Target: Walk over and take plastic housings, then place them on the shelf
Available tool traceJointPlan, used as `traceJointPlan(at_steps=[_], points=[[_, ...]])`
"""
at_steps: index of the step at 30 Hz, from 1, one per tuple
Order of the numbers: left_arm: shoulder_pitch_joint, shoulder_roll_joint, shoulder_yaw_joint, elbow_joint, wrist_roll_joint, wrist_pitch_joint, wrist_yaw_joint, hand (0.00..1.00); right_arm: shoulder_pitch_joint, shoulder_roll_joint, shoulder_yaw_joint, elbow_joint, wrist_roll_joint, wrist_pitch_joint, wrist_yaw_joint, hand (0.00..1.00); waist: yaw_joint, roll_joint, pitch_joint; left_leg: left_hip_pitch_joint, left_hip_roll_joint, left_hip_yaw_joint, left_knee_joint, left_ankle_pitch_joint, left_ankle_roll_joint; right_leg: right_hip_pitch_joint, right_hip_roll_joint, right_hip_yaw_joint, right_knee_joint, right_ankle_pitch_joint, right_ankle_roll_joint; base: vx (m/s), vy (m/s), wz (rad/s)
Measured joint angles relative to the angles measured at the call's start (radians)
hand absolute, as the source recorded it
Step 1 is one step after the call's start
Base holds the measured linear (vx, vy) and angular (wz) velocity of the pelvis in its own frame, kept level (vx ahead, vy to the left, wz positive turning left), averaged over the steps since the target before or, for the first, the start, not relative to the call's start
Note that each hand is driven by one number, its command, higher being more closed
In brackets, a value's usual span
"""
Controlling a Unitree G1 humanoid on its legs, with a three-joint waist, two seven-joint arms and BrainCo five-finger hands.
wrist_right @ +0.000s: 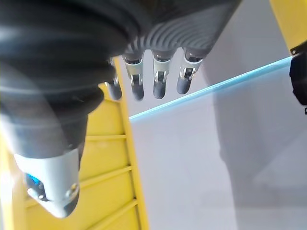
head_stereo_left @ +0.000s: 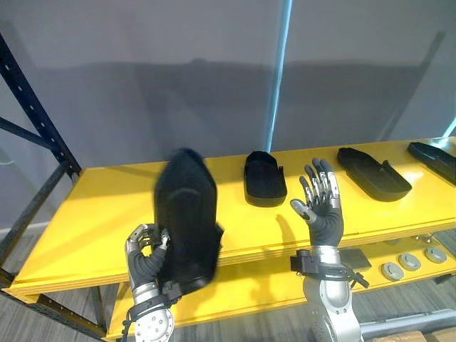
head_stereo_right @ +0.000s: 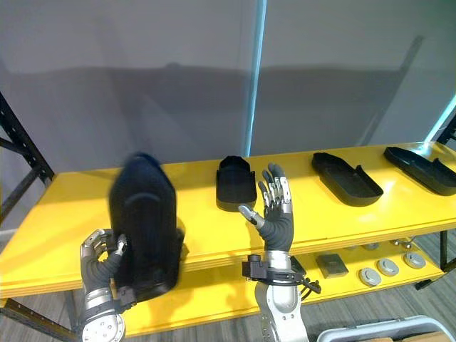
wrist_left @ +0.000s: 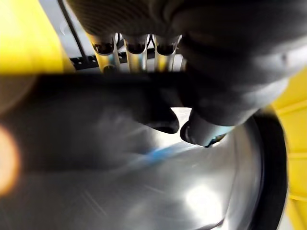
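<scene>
A large black plastic housing (head_stereo_left: 187,217) is held upright in the air at the front edge of the yellow shelf (head_stereo_left: 92,214), with my left hand (head_stereo_left: 144,253) curled round its lower left side. My left wrist view shows the fingers (wrist_left: 135,50) wrapped over the dark housing (wrist_left: 96,124). My right hand (head_stereo_left: 322,203) is raised, fingers straight and spread, holding nothing, in front of the shelf's middle. Three more black housings lie on the shelf: a short one (head_stereo_left: 264,178), a long one (head_stereo_left: 372,173) and one at the far right (head_stereo_left: 434,158).
A dark blue rack upright and braces (head_stereo_left: 35,121) stand at the left. On the lower yellow shelf (head_stereo_left: 263,292) lie several round grey discs (head_stereo_left: 410,262) and a small dark block (head_stereo_right: 331,265). A grey wall with a light-blue strip (head_stereo_left: 279,71) is behind.
</scene>
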Motion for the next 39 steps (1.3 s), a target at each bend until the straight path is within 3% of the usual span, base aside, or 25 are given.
traceJointPlan(at_steps=[8, 12, 13, 14, 15, 16, 18, 21, 23, 25, 27, 28, 29, 30, 31, 33, 35, 36, 37, 38, 39], points=[[0.002, -0.037, 0.05, -0.001, -0.037, 0.012, 0.038, 1.0, 0.013, 0.003, 0.027, -0.065, 0.106, -0.007, 0.025, 0.0, 0.012, -0.001, -0.027, 0.049, -0.005, -0.008, -0.028, -0.002, -0.003, 0.073, -0.009, 0.004, -0.051, -0.001, 0.002, 0.11, -0.005, 0.07], [-0.063, -0.011, 0.089, 0.028, -0.064, 0.035, 0.083, 1.0, 0.069, -0.004, 0.011, -0.118, 0.104, -0.008, 0.024, 0.0, -0.011, -0.002, -0.033, 0.026, -0.022, -0.051, -0.032, 0.002, -0.009, 0.087, -0.029, -0.077, -0.053, -0.019, 0.006, -0.01, 0.002, 0.56], [-0.084, -0.001, 0.099, 0.042, -0.064, 0.036, 0.088, 1.0, 0.086, -0.006, -0.012, -0.125, 0.103, -0.008, 0.024, 0.0, -0.024, -0.003, -0.04, 0.011, -0.019, -0.025, -0.03, -0.009, -0.002, 0.084, -0.04, -0.107, -0.053, -0.02, 0.006, -0.04, 0.006, 0.96], [-0.108, 0.001, 0.122, 0.05, -0.065, 0.037, 0.093, 1.0, 0.115, -0.006, -0.063, -0.138, 0.101, -0.009, 0.022, 0.0, -0.053, -0.004, -0.044, -0.025, 0.024, 0.151, 0.003, -0.008, 0.003, 0.084, -0.054, -0.151, -0.051, -0.02, 0.006, -0.05, 0.003, 1.06], [-0.131, 0.001, 0.142, 0.054, -0.068, 0.037, 0.1, 1.0, 0.158, -0.007, -0.132, -0.141, 0.099, -0.01, 0.011, 0.0, -0.061, 0.0, -0.044, -0.039, 0.076, 0.315, 0.028, -0.001, 0.005, 0.082, -0.061, -0.17, -0.035, -0.03, 0.014, -0.02, 0.011, 0.78], [-0.135, 0.002, 0.156, 0.054, -0.071, 0.037, 0.102, 1.0, 0.18, -0.007, -0.168, -0.133, 0.098, -0.01, 0.006, 0.0, -0.061, -0.001, -0.044, -0.036, 0.082, 0.349, 0.029, 0.008, -0.013, 0.082, -0.065, -0.171, -0.023, -0.037, 0.02, -0.01, 0.073, 0.24], [-0.137, 0.017, 0.204, 0.055, -0.088, 0.037, 0.107, 1.0, 0.25, 0.008, -0.277, -0.111, 0.057, -0.011, -0.009, 0.0, -0.069, -0.005, -0.046, -0.036, 0.058, 0.352, 0.036, 0.005, -0.016, 0.077, -0.088, -0.153, -0.005, -0.048, 0.033, -0.01, 0.165, -0.04], [-0.176, 0.058, 0.27, 0.091, -0.147, 0.031, 0.104, 1.0, 0.283, 0.009, -0.41, 0.081, 0.014, -0.011, -0.045, 0.0, -0.077, -0.008, -0.047, -0.077, 0.049, 0.37, 0.087, -0.033, -0.018, 0.043, -0.107, -0.128, 0.015, -0.051, 0.04, -0.04, 0.145, -0.13], [-0.213, 0.081, 0.296, 0.131, -0.229, 0.026, 0.099, 1.0, 0.307, 0.015, -0.479, 0.217, -0.024, 0.023, -0.063, 0.0, -0.09, -0.015, -0.049, -0.087, 0.057, 0.428, 0.094, -0.057, -0.033, 0.04, -0.132, -0.134, 0.005, -0.034, 0.059, -0.02, 0.139, 0.09], [-0.286, 0.097, 0.309, 0.212, -0.402, -0.018, 0.079, 1.0, 0.325, 0.01, -0.571, 0.388, -0.049, 0.072, -0.086, 0.0, -0.116, -0.021, -0.046, -0.162, 0.147, 0.492, 0.246, -0.071, -0.025, 0.04, -0.176, -0.154, 0.004, -0.026, 0.067, 0.02, 0.106, 0.27], [-0.317, 0.11, 0.307, 0.252, -0.535, -0.046, 0.046, 1.0, 0.348, -0.016, -0.6, 0.522, -0.056, 0.1, -0.092, 0.0, -0.126, -0.007, -0.054, -0.155, 0.234, 0.47, 0.222, -0.045, -0.04, 0.042, -0.186, -0.145, 0.009, -0.027, 0.082, 0.06, 0.235, -0.12], [-0.334, 0.125, 0.302, 0.275, -0.608, -0.059, 0.019, 1.0, 0.366, -0.041, -0.6, 0.608, -0.062, 0.113, -0.093, 0.0, -0.125, 0.018, -0.062, -0.117, 0.266, 0.405, 0.162, 0.029, -0.098, 0.043, -0.184, -0.126, 0.019, -0.038, 0.124, 0.11, 0.394, -0.39], [-0.346, 0.145, 0.3, 0.295, -0.678, -0.071, -0.001, 1.0, 0.374, -0.05, -0.602, 0.679, -0.069, 0.13, -0.089, 0.0, -0.128, 0.023, -0.063, -0.087, 0.253, 0.384, 0.133, -0.011, -0.153, 0.043, -0.191, -0.11, 0.024, -0.04, 0.137, 0.11, 0.389, -0.28], [-0.364, 0.168, 0.29, 0.316, -0.711, -0.074, -0.012, 1.0, 0.38, -0.04, -0.607, 0.729, -0.072, 0.137, -0.085, 0.0, -0.137, 0.014, -0.064, -0.08, 0.236, 0.384, 0.115, -0.021, -0.156, 0.044, -0.206, -0.106, 0.025, -0.04, 0.139, 0.05, 0.312, 0.02], [-0.404, 0.217, 0.261, 0.362, -0.759, -0.075, -0.027, 1.0, 0.388, -0.015, -0.607, 0.843, -0.091, 0.158, -0.067, 0.0, -0.152, -0.018, -0.064, -0.074, 0.191, 0.383, 0.097, -0.014, -0.146, 0.043, -0.248, -0.105, 0.029, -0.033, 0.146, 0.03, 0.315, 0.29], [-0.468, 0.254, 0.216, 0.426, -0.835, -0.076, -0.047, 1.0, 0.393, 0.005, -0.627, 1.006, -0.103, 0.205, -0.024, 0.0, -0.163, -0.044, -0.055, -0.035, 0.129, 0.384, 0.066, -0.006, -0.132, 0.064, -0.307, -0.099, 0.041, -0.007, 0.176, 0.01, 0.295, 0.21], [-0.498, 0.255, 0.199, 0.438, -0.87, -0.079, -0.068, 1.0, 0.385, 0.0, -0.638, 1.105, -0.119, 0.239, 0.006, 0.0, -0.157, -0.032, -0.039, 0.009, 0.107, 0.414, 0.022, 0.004, -0.112, 0.024, -0.335, -0.089, 0.116, 0.016, 0.168, -0.01, 0.205, -0.26], [-0.52, 0.256, 0.192, 0.441, -0.888, -0.085, -0.086, 1.0, 0.366, 0.0, -0.635, 1.164, -0.14, 0.255, 0.03, 0.0, -0.149, -0.017, -0.028, 0.023, 0.107, 0.438, -0.01, 0.014, -0.098, -0.028, -0.339, -0.104, 0.188, 0.032, 0.143, -0.03, 0.135, -0.43], [-0.532, 0.256, 0.19, 0.444, -0.893, -0.085, -0.096, 1.0, 0.355, 0.0, -0.633, 1.195, -0.144, 0.262, 0.041, 0.0, -0.148, -0.006, -0.021, 0.027, 0.109, 0.443, -0.024, 0.018, -0.093, -0.055, -0.337, -0.108, 0.216, 0.034, 0.136, -0.05, 0.112, -0.35], [-0.57, 0.259, 0.186, 0.474, -0.911, -0.086, -0.114, 1.0, 0.34, 0.006, -0.632, 1.247, -0.157, 0.272, 0.06, 0.0, -0.16, 0.004, -0.009, 0.024, 0.123, 0.438, -0.039, 0.029, -0.083, -0.085, -0.292, -0.077, 0.243, -0.023, 0.161, -0.04, -0.009, -0.03], [-0.608, 0.261, 0.181, 0.511, -0.927, -0.086, -0.119, 1.0, 0.331, 0.008, -0.633, 1.277, -0.158, 0.281, 0.073, 0.0, -0.17, 0.003, 0.002, 0.025, 0.126, 0.427, -0.048, 0.038, -0.085, -0.086, -0.228, -0.032, 0.235, -0.064, 0.16, -0.05, -0.095, 0.2]])
